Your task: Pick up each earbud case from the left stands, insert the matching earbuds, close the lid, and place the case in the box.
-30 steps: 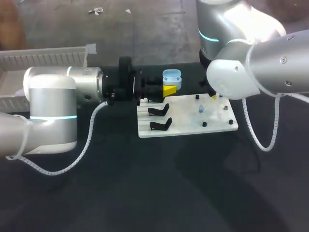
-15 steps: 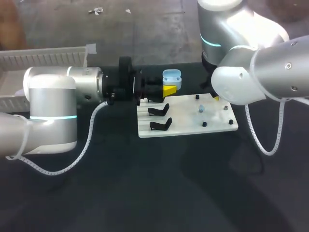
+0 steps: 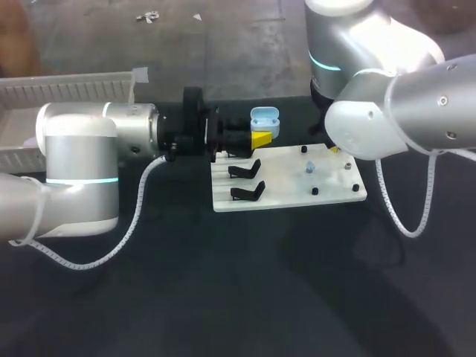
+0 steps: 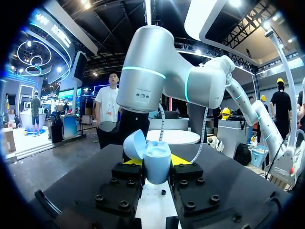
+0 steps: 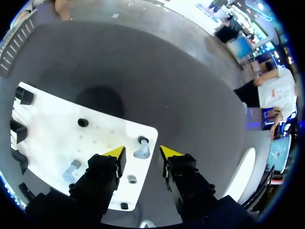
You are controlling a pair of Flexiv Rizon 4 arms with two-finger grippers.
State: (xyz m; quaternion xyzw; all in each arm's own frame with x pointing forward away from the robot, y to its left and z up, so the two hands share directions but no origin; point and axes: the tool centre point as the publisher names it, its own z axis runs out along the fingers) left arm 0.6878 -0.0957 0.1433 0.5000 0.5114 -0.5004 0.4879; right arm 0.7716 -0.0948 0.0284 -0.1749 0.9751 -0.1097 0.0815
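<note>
A light-blue earbud case (image 3: 265, 121) with its lid swung open is held upright above the far-left corner of the white board (image 3: 290, 195). My left gripper (image 4: 156, 166) is shut on the case (image 4: 157, 156). My right gripper (image 5: 142, 153) hangs over the board's far right corner, and in the head view its arm (image 3: 387, 111) hides most of it. A pale-blue earbud (image 5: 141, 149) stands on a peg between its open fingers, with a gap on each side. A second earbud (image 5: 72, 169) sits beside the left finger.
Three empty black stands (image 3: 246, 169) (image 3: 248, 193) are on the board's left side. Small black pegs (image 3: 314, 191) dot the board. A white ribbed box (image 3: 67, 93) stands at the back left, behind my left arm.
My right arm has shifted slightly to the right over the board's far corner. The left arm and the case have kept still.
</note>
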